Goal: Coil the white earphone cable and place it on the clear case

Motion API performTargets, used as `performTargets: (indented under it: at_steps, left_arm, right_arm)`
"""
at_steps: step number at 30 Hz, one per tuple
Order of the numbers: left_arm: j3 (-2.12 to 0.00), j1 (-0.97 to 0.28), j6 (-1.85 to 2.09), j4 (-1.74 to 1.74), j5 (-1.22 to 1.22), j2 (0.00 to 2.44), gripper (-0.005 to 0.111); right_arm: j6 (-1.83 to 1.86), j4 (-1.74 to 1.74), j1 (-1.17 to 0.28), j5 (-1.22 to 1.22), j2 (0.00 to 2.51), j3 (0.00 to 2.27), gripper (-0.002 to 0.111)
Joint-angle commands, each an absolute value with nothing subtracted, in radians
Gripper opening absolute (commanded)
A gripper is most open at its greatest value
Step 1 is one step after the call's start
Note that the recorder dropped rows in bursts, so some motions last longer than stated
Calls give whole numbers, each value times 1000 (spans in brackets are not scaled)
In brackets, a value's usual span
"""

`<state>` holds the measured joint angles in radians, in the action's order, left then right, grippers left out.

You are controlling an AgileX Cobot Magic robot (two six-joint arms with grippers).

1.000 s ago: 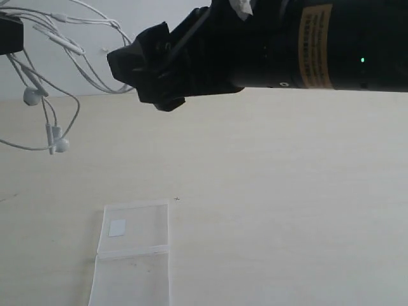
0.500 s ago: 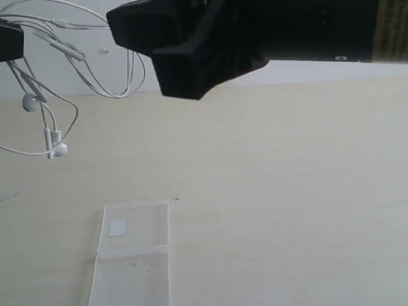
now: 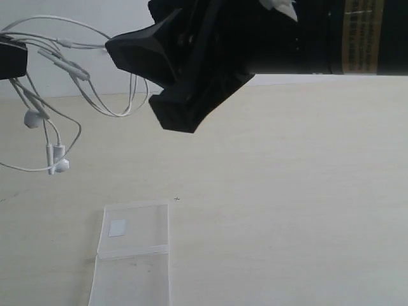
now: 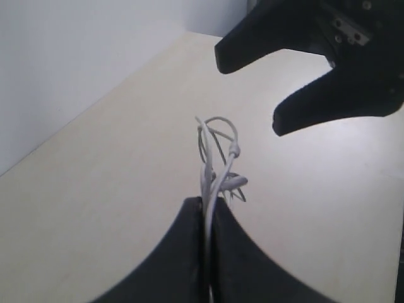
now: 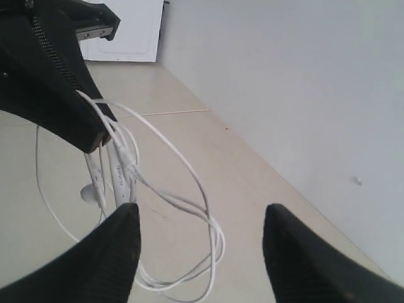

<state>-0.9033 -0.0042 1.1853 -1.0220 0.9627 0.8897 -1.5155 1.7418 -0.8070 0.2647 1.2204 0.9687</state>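
Okay, thin glossy white cable (image 3: 32,118) dangles in loose loops far left over the matte pale table (image 3: 287,191), pinched in the closed left gripper (image 4: 206,205). Right gripper (image 5: 201,218), blunt black fingers spread wide, holds nothing, just beside the loops. Flat clear case (image 3: 143,229) lies near, well apart. Cable hangs lower than a second ago; case unmoved.

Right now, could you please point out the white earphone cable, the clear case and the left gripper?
white earphone cable (image 3: 32,118), exterior view, upper earbud.
clear case (image 3: 143,228), exterior view, upper half's bare panel.
left gripper (image 4: 206,203), left wrist view, between fingertips.
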Motion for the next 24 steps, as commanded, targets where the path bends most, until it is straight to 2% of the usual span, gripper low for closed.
performTargets:
  at_steps: [1, 5, 12, 20, 24]
  left_arm:
    - [-910, 0, 1175, -1027, 1006, 885, 0]
    - [-910, 0, 1144, -959, 1030, 885, 0]
    - [-910, 0, 1116, -919, 1046, 884, 0]
    - [-895, 0, 1090, -921, 1103, 903, 0]
    - [-833, 0, 1092, -930, 1103, 901, 0]
  right_arm:
    - [-1579, 1744, -801, 244, 1233, 976, 55]
    - [-1633, 1744, -801, 151, 1202, 976, 53]
    - [-1778, 1711, -801, -148, 1116, 973, 45]
    - [-1741, 1526, -801, -494, 1081, 973, 25]
    - [-1655, 1467, -801, -578, 1081, 973, 22]
